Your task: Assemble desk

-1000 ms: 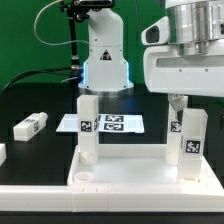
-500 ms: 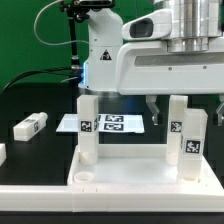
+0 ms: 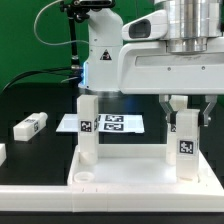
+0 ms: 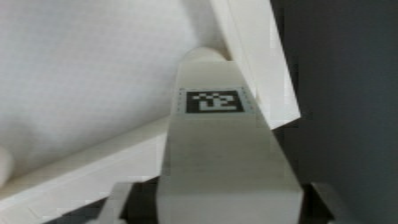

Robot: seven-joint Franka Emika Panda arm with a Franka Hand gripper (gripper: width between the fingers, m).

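Exterior view: the desk's tabletop [image 3: 125, 178], a white plastic rectangle with a raised rim and a round corner socket, lies on the black worktop [image 3: 35, 100] at the front of the scene. Three white square post legs stand upright in it, each bearing a black-and-white tag. The pincer [image 3: 186, 106] comes down from above and is closed around the top of the held leg [image 3: 186, 150], at the exterior view's right. A second leg [image 3: 88, 130] stands free at the exterior view's left. A loose leg [image 3: 30, 126] lies flat on the worktop well apart from the tabletop, and the marker board [image 3: 112, 124] lies behind the posts. Wrist view only: looking down the held leg [image 4: 222, 150], its smooth matte face tapers away to a tag near the far end. The dark fingers [image 4: 132, 200] press against both of its sides, and the tabletop [image 4: 71, 90] appears as a plain white field beyond. Compared with half a second earlier, the top of the held leg sits slightly toward the exterior view's left, and the pincer has shifted with it.
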